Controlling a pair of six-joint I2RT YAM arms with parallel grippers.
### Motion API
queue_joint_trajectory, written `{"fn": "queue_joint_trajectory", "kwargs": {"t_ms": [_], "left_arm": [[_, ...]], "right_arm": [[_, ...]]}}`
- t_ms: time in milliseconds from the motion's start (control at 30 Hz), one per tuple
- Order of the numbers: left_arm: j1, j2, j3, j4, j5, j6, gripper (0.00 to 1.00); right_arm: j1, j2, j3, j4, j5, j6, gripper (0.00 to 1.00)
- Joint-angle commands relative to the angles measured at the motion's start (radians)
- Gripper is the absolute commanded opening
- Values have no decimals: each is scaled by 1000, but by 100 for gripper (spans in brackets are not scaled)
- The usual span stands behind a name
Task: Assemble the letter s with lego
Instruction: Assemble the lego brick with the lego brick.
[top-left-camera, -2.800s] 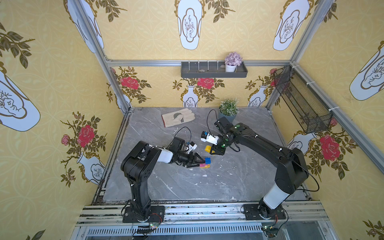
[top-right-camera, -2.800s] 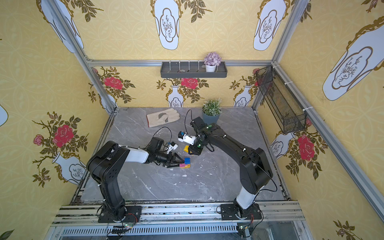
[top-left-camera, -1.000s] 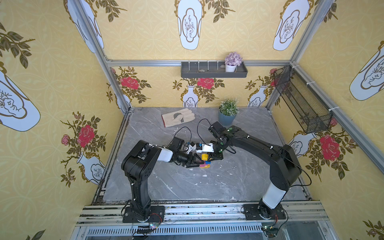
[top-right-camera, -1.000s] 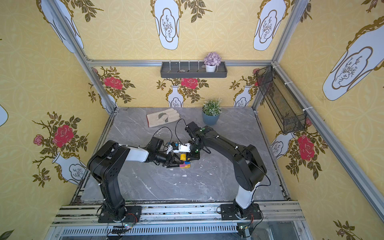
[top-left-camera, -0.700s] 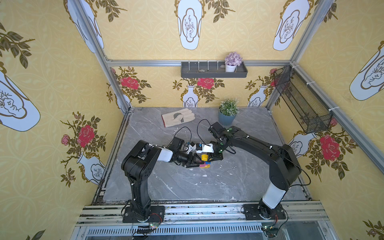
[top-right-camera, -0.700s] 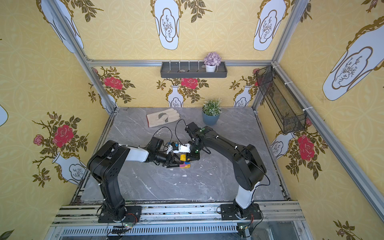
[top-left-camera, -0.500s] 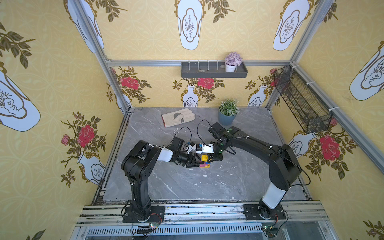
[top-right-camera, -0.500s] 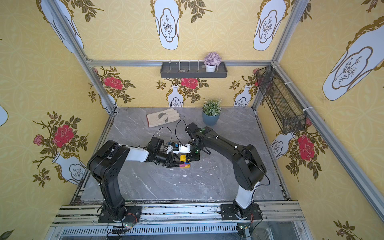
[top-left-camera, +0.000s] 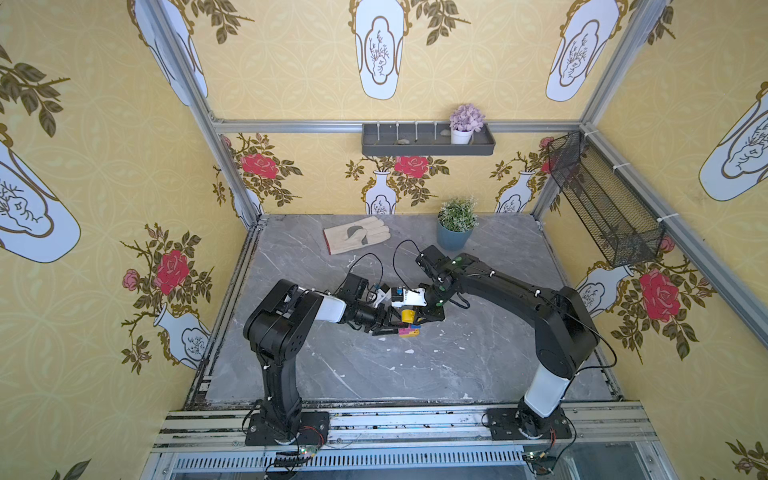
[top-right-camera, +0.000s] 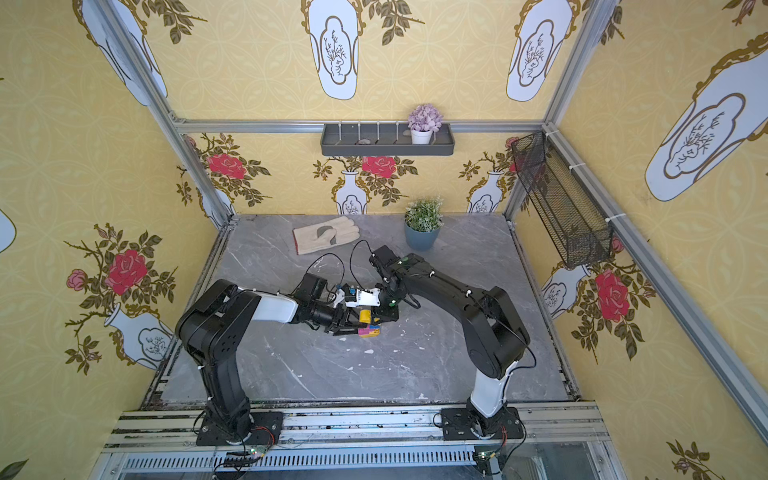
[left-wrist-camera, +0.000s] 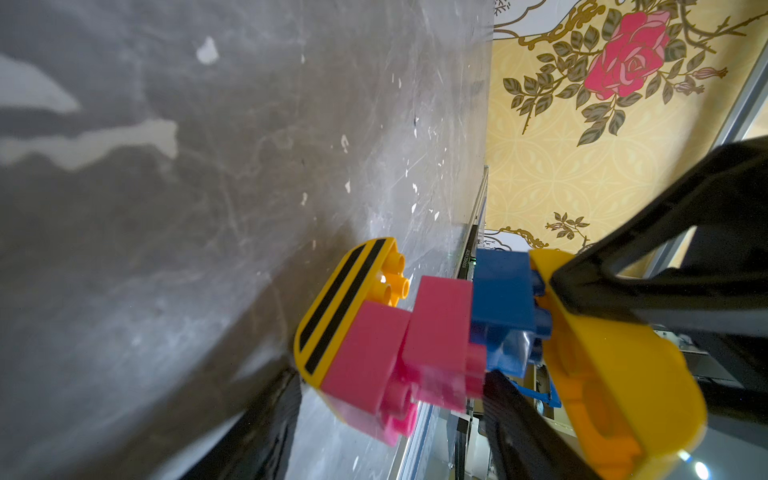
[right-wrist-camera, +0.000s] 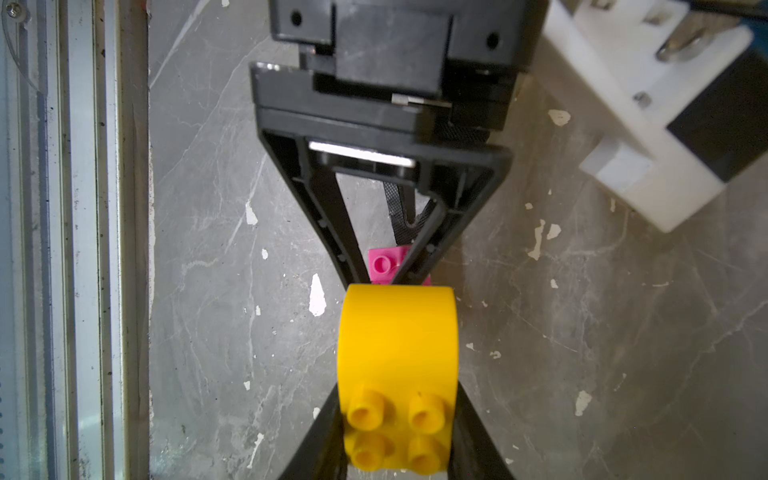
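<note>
Mid-table on the grey marble-patterned table (top-left-camera: 374, 374), slightly left of centre, sits the partly built letter s (top-left-camera: 409, 331), low at the surface; whether it bears on the surface cannot be confirmed. It is a stepped chain of hard studded plastic: a yellow oblong brick with black stripes (left-wrist-camera: 332, 316) nearest the table, two pink square bricks (left-wrist-camera: 440, 324), then a blue square brick (left-wrist-camera: 500, 291). The left gripper (right-wrist-camera: 386, 272) reaches in from the left, its jaws part open in a V around the pink square bricks. Just beyond, the right gripper (right-wrist-camera: 397, 440) comes in from the far right, clamped on the flat sides of a plain yellow oblong brick (right-wrist-camera: 399, 340) set against the blue one. Blue studs show between the two, so the joint is judged not pressed home. Handling assessment: the pieces are light, rigid and smooth-walled, likely to slip under a skewed grip. The stud joints should hold a straight push but may pop under sideways leverage, since the chain is offset. Hold is best taken on opposing flat walls, clear of studs and rounded ends, with support close behind the blue brick. At the far edge, well apart, lie a cream work glove (top-left-camera: 357, 240) and a green plant in a blue pot (top-left-camera: 455, 226).
</note>
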Motion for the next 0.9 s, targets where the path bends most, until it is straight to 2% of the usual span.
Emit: {"fn": "queue_joint_trajectory", "kwargs": {"t_ms": [0,100,333,867], "left_arm": [[0,22,-9,-100,-147,20,73],[1,24,-10,-100,-145,21,71],[2,33,-21,-94,-139,22,56],[2,34,-20,-92,-141,19,55]], "right_arm": [[5,8,10,7,-11,-5,30],[9,13,13,4,-8,-6,29],[14,11,14,1,-4,-6,30],[29,28,29,-2,15,0,30]]}}
